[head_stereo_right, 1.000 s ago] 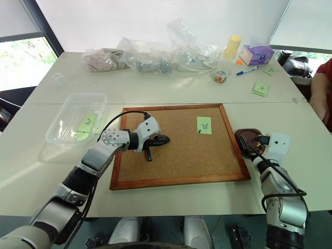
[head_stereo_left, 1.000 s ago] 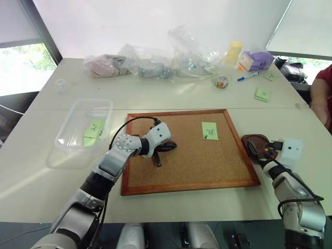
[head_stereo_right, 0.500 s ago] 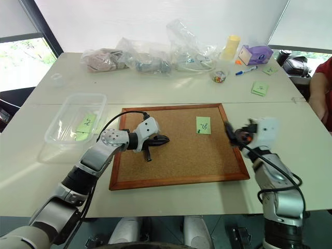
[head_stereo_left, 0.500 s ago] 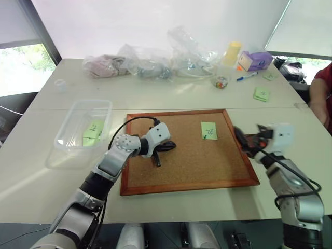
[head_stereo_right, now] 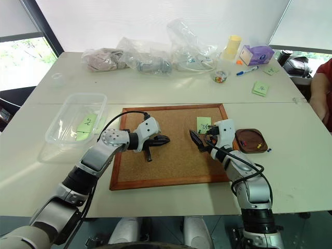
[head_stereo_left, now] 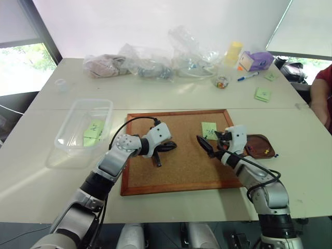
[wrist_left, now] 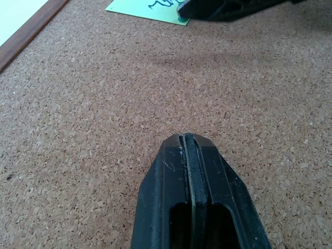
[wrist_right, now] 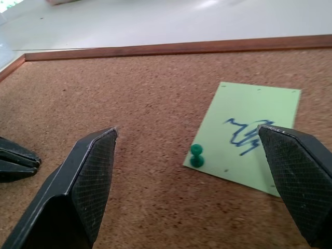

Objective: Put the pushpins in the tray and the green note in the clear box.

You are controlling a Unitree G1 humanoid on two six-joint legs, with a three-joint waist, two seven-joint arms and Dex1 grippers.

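A pale green note [head_stereo_left: 209, 129] with a dark scribble lies on the cork board, and a green-headed pushpin [wrist_right: 196, 155] stands at one of its corners. My right gripper [head_stereo_right: 202, 137] hovers open just in front of the note, its fingers [wrist_right: 93, 171] spread wide around pin and note without touching them. My left gripper [head_stereo_left: 165, 148] rests shut and empty on the middle of the board, its tip [wrist_left: 188, 140] pointing toward the note [wrist_left: 145, 8]. To the right of the board sits the reddish-brown tray [head_stereo_right: 263, 136], holding a yellow pushpin [head_stereo_right: 258, 147]. The clear box [head_stereo_left: 85, 102] stands at the left with green notes inside.
The wood-framed cork board [head_stereo_left: 187, 171] fills the middle of the table. Soft plastic bags [head_stereo_left: 150, 62], a yellow cup [head_stereo_left: 234, 52], a purple box [head_stereo_left: 255, 59], a pen and loose green notes [head_stereo_left: 262, 94] lie at the back. A person's red sleeve [head_stereo_left: 322, 88] shows at the right edge.
My right gripper has swung left from over the tray to the cork board beside the green note, uncovering the tray. The left arm has stayed still.
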